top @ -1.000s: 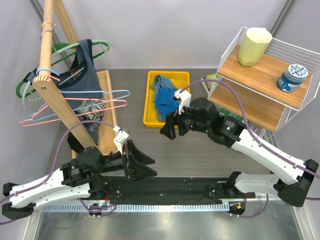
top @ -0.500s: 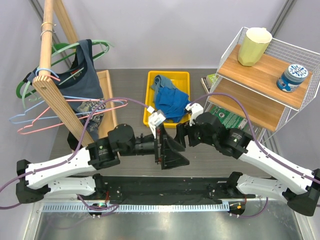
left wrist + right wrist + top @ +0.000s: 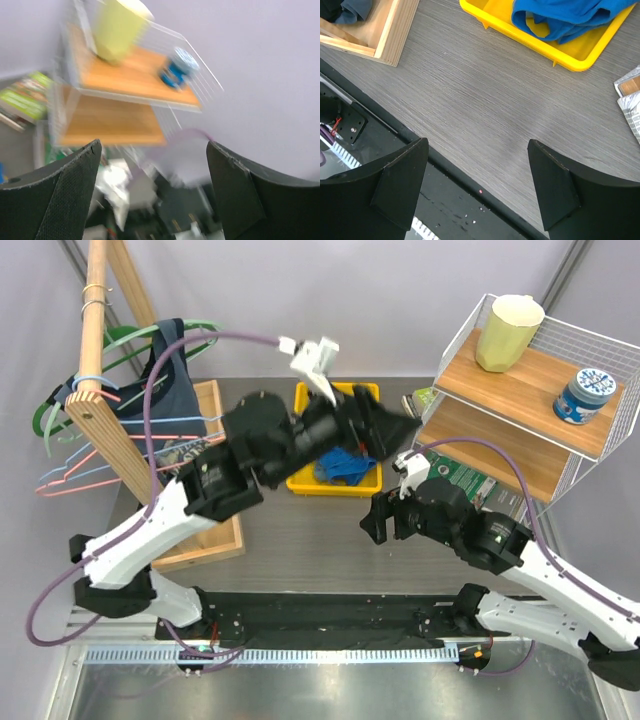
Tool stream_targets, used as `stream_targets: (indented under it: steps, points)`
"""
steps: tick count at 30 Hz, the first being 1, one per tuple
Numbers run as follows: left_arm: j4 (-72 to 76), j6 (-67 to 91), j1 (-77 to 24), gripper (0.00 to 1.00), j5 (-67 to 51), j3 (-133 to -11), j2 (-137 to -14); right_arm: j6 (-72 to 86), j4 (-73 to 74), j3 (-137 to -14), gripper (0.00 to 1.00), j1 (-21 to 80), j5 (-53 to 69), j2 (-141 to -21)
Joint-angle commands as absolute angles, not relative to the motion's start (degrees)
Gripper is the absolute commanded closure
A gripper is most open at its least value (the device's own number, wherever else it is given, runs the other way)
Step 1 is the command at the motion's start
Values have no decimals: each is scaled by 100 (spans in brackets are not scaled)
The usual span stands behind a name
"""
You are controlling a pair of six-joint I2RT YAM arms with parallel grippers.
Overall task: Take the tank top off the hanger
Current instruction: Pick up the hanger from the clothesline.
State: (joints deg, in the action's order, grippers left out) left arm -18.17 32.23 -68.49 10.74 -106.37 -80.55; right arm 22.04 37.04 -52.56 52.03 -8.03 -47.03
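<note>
Grey table (image 3: 300, 540) carrying a wooden rack (image 3: 100, 430) at far left, navy tank top (image 3: 175, 365) hanging there on a green hanger (image 3: 200, 326), yellow bin (image 3: 330, 486) holding blue cloth (image 3: 560, 17), left pincer (image 3: 385, 425) hovering wide above the bin, right pincer (image 3: 477, 145) gaping wide over bare table, neither gripping anything.

Navy tank top (image 3: 183, 403) (a grey-and-white print on the front) on a green hanger (image 3: 130, 333); blue cloth (image 3: 560, 17) in a yellow bin (image 3: 585, 50); grey wood-grain table (image 3: 485, 115); pale yellow cup (image 3: 510, 330).

Nothing legible; tank top (image 3: 168, 392) print and tin (image 3: 588, 395) label too small.
</note>
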Motion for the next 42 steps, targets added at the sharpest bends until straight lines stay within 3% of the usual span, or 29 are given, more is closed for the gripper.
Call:
stream_targets:
  steps: [1, 4, 8, 15, 22, 28, 38, 42]
  points:
    - [-3023, 3663, -5734, 15, 1951, -12136, -9008, 2416, 3744, -5221, 14, 5229, -923, -4316]
    - [-2883, 3692, -5337, 15, 2388, -12427, -9245, 2496, 3823, -5168, 14, 5229, -923, -4061]
    - [-2532, 3490, -5036, 16, 4072, -12384, -9264, 2636, 3876, -5124, 14, 5229, -844, -3894]
    - [-1108, 2049, -4624, 20, 6176, -12278, -9536, 2725, 3911, -5168, 14, 5238, -695, -3902]
    - [-1794, 2752, -4008, 23, 6617, -12402, -9703, 2760, 3911, -5195, 14, 5221, -677, -3990]
    - [717, 760, -3850, 23, 7592, -11401, -9703, 2769, 3709, -5203, 14, 5229, -423, -4209]
    - [2537, 457, -3419, 28, 7339, -10890, -9993, 3040, 3744, -5344, 14, 5229, -299, -4395]
    - [2462, 938, -3217, 30, 7339, -10890, -10037, 3295, 3700, -5282, 14, 5229, -369, -4333]
